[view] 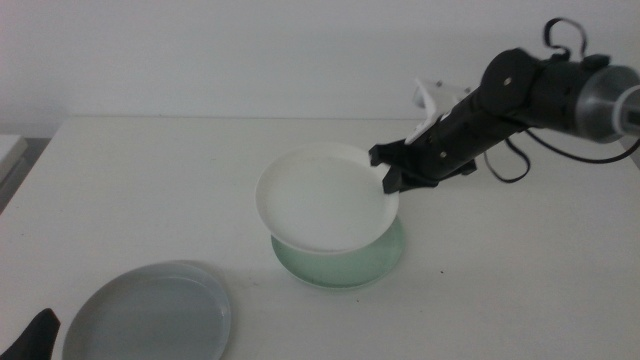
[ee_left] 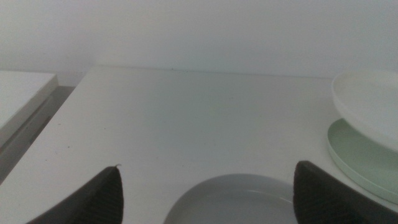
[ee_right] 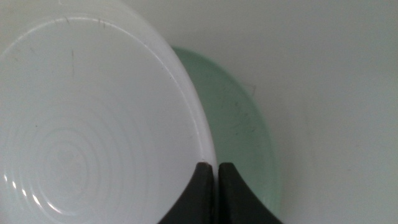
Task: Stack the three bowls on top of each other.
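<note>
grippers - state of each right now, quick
Left gripper: open, empty, to the left of the grey-blue bowl.
Right gripper: shut on the white bowl rim, over the mint green bowl.
</note>
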Controlling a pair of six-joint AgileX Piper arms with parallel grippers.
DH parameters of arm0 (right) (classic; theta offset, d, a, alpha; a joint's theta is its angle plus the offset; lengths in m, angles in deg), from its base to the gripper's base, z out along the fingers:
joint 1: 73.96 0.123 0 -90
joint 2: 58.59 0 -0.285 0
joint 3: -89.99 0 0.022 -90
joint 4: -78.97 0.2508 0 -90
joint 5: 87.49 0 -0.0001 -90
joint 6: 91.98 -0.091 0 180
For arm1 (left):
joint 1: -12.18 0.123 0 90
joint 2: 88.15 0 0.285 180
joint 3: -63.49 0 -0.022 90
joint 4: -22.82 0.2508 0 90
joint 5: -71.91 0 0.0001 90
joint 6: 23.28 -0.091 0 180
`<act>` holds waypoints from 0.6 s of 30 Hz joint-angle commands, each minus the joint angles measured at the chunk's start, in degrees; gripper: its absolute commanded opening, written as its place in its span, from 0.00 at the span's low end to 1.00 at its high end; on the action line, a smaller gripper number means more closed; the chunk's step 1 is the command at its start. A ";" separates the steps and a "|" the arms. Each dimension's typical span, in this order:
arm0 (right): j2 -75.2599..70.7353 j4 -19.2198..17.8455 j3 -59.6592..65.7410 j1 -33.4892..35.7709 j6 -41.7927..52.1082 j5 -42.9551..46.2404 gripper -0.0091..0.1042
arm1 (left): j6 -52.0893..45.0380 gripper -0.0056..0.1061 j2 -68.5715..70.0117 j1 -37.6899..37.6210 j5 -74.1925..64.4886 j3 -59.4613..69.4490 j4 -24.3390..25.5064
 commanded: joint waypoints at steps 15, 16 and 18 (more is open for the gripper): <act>5.31 -3.09 0.24 0.53 -3.33 1.68 0.06 | 0.09 0.89 0.20 0.08 0.76 0.03 -0.42; 5.58 -3.17 0.24 0.53 -3.33 1.33 0.06 | 0.09 0.89 0.20 0.08 0.76 0.03 -0.42; 5.69 -3.32 0.24 0.53 -3.23 1.33 0.06 | 0.09 0.89 0.20 0.08 0.76 0.03 -0.42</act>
